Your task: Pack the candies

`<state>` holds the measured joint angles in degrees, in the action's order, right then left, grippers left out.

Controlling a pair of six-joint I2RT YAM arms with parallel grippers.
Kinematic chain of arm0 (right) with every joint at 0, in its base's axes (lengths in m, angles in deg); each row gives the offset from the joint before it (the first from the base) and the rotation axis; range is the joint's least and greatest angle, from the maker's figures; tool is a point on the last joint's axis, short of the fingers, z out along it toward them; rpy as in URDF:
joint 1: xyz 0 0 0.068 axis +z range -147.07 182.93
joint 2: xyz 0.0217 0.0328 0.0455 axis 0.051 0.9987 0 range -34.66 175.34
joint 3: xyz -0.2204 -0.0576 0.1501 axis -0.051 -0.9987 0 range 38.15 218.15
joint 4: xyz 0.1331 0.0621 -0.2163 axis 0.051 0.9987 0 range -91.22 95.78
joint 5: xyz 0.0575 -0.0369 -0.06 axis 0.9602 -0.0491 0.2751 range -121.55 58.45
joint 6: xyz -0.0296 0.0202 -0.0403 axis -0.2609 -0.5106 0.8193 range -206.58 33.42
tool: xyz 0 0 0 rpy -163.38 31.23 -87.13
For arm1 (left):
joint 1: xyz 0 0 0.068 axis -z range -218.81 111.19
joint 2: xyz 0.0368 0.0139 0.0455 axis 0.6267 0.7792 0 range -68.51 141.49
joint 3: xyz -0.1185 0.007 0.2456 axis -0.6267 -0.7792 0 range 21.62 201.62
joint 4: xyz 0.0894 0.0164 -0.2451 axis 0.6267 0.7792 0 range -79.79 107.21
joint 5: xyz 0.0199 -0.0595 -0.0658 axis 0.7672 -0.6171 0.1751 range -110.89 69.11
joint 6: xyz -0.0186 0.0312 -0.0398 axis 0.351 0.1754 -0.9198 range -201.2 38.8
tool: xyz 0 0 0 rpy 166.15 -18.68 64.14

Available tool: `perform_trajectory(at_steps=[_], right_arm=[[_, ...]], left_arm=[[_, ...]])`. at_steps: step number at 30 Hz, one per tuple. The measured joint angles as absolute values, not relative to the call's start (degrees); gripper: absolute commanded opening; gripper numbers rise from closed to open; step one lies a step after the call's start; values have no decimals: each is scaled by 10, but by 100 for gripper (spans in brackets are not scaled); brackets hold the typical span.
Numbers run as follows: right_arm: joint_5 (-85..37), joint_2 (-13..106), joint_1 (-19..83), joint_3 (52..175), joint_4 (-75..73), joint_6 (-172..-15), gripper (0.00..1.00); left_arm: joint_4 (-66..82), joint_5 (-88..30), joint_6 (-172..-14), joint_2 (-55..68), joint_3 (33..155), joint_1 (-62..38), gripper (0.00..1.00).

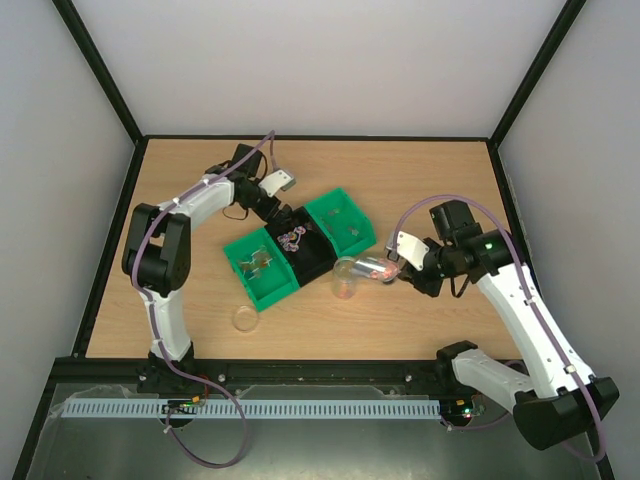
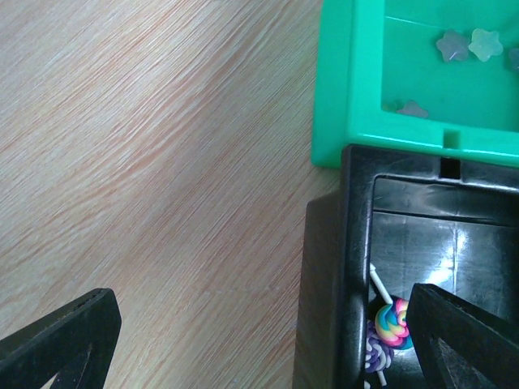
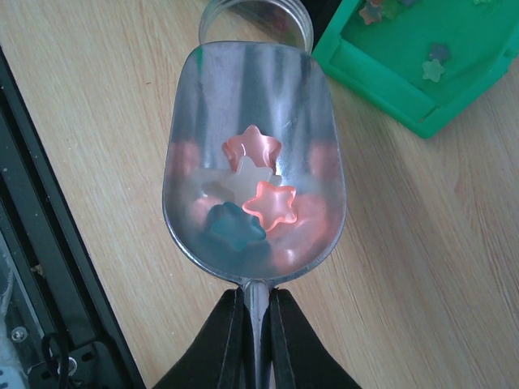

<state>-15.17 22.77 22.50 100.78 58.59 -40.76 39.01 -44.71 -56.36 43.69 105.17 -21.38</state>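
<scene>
While the right gripper [image 3: 255, 328] is clamped on the handle of the metal scoop [image 3: 243, 89] at the bottom of the right wrist view, four star-shaped candies [image 3: 253, 190], two orange-pink, one whitish and one teal, lie bunched in the middle of its bowl. The scoop's tip reaches the rim of a clear jar [image 3: 256, 14] at the top edge, and a green bin [image 3: 381, 77] with more stars sits at upper right. The left gripper [image 2: 259, 340] is spread wide, one finger over the wooden table [image 2: 162, 162], the other over the black bin [image 2: 357, 243], where swirled lollipops [image 2: 392, 322] lie at lower right.
</scene>
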Motion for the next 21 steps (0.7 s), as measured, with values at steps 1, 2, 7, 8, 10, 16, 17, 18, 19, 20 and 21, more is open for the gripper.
perform_trajectory(at_steps=[1, 2, 7, 8, 10, 16, 17, 18, 19, 20, 21], right_arm=[[-153, 229, 227, 1008, 587, -408, 1], [-155, 231, 230, 1010, 590, -407, 1], [-168, 240, 249, 1015, 593, -408, 1], [-171, 242, 253, 1016, 594, -408, 1], [-178, 248, 262, 1020, 595, -412, 1], [-198, 270, 282, 1034, 601, -421, 1], [-202, 272, 286, 1034, 602, -421, 1], [-205, 273, 290, 1034, 603, -422, 1], [-209, 273, 294, 1035, 603, -422, 1], [-214, 274, 297, 1036, 604, -423, 1], [-217, 276, 300, 1038, 606, -423, 1]], left_arm=[[390, -447, -564, 437, 1051, -215, 99], [390, -447, -564, 437, 1050, -216, 99], [388, -449, -564, 437, 1049, -221, 99], [388, -449, -564, 437, 1049, -221, 99], [388, -449, -564, 437, 1049, -221, 99], [388, -449, -563, 437, 1049, -223, 99], [388, -449, -563, 437, 1049, -224, 99], [388, -449, -563, 437, 1049, -225, 99], [388, -449, -563, 437, 1049, -226, 99], [389, -449, -563, 437, 1049, -227, 99], [389, -449, -563, 437, 1049, -228, 99]])
